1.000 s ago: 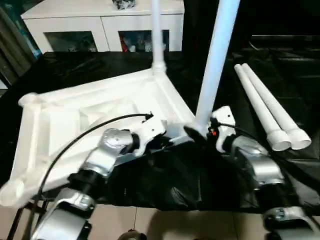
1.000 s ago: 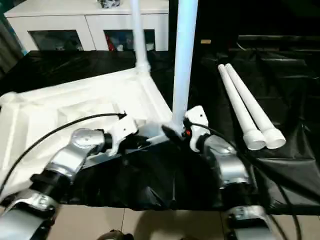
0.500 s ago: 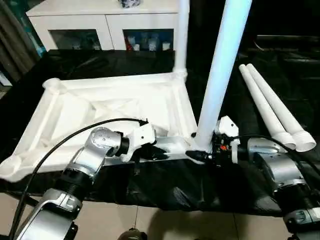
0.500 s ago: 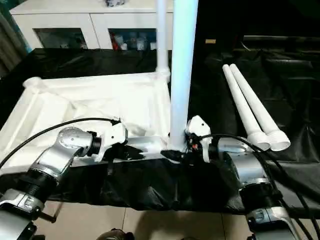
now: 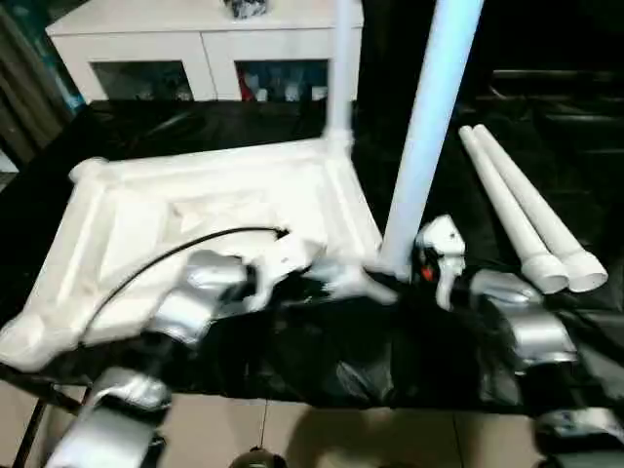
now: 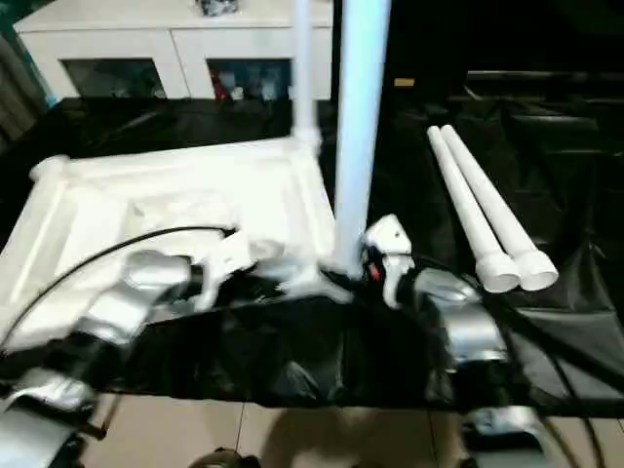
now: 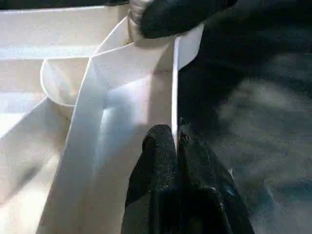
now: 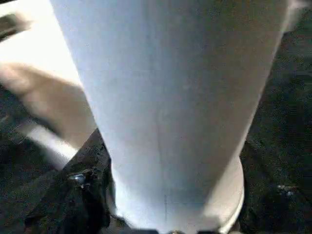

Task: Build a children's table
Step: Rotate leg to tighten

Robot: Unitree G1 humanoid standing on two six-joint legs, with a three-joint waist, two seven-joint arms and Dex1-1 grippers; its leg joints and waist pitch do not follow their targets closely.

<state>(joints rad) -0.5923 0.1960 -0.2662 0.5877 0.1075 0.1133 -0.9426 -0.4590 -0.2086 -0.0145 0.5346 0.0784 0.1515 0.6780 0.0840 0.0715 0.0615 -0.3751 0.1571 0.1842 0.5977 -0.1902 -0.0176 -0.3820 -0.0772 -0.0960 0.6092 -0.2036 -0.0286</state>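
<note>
**The near leg can tip or jam while we seat it**

We hold the table top (image 5: 224, 210) upside down on the black-draped table (image 5: 546, 146), its ribbed underside facing up. Our left gripper (image 7: 175, 141) has its fingers pressed together on the thin wall of the near edge, close to the near right corner. One leg (image 5: 341, 68) already stands in the far right corner socket. A second leg (image 5: 429, 127) stands upright at the near right corner, and our right gripper (image 5: 405, 268) is at its foot. We cannot tell from the pictures if its fingers press on the tube or stand a little away from it.

The two other legs (image 5: 526, 219) lie side by side on the cloth, to the right, well apart from the top.

We judge that the standing leg can lean and fall if its base is not fully in the socket. If we push it down at a slant, it can jam. The thin wall can also slip out of our left fingers, and then the top shifts.

We read no brand, label or writing anywhere.
</note>
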